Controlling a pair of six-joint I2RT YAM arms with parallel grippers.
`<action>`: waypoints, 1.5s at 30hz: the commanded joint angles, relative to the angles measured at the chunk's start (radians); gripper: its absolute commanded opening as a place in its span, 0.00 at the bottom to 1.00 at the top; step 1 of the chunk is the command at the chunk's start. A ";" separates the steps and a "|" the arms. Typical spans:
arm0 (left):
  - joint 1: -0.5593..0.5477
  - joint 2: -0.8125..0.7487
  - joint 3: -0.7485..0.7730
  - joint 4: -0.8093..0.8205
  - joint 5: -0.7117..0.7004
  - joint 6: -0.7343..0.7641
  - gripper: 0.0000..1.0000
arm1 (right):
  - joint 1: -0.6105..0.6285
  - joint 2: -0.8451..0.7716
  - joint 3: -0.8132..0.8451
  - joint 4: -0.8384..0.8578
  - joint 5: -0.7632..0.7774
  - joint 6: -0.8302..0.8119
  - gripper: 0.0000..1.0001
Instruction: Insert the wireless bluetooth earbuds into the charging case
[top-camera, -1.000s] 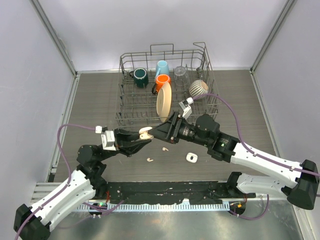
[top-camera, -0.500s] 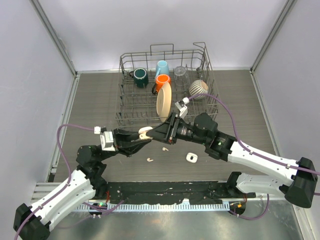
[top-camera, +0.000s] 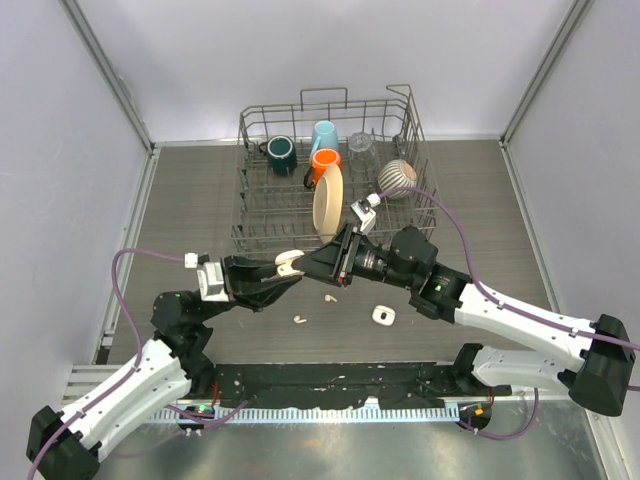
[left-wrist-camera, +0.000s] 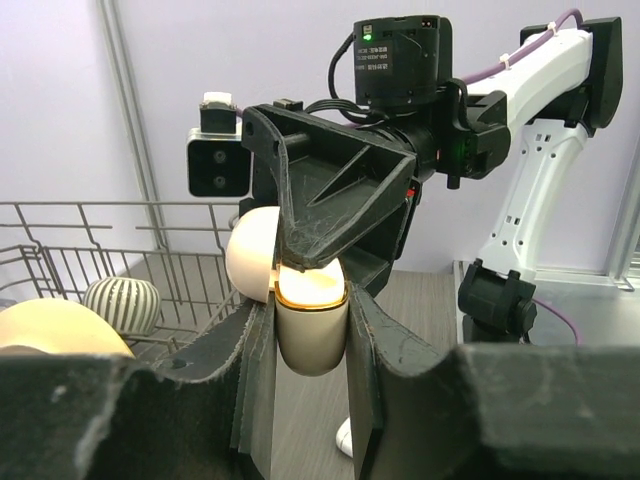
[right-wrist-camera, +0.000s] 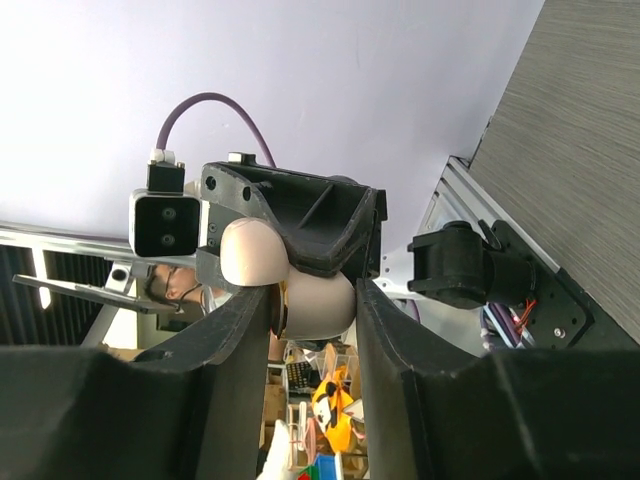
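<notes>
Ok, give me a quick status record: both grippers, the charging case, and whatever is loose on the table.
left gripper: shut on the cream rounded plastic charging case, held above the table
lid: open, swung back
right gripper: fingers on either side of the held case's open top; contact unclear
loose earbuds: two small white plastic earbuds lying on the table
second case: white rounded-square case on the table, right of the earbuds
earbuds inside held case: cannot tell

Two earbuds (top-camera: 299, 320) on table (top-camera: 200, 200) before dish rack (top-camera: 262, 212), a case (top-camera: 384, 316) to their right.
</notes>
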 joint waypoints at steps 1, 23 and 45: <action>0.001 -0.010 -0.004 0.040 -0.075 -0.005 0.33 | 0.012 -0.019 -0.009 0.122 -0.020 0.018 0.01; 0.001 -0.001 -0.015 0.043 -0.084 0.006 0.00 | -0.005 -0.076 0.004 -0.044 0.051 -0.112 0.61; 0.001 -0.357 0.000 -0.356 -0.182 0.116 0.00 | -0.012 -0.011 -0.125 -0.455 0.381 -1.012 0.69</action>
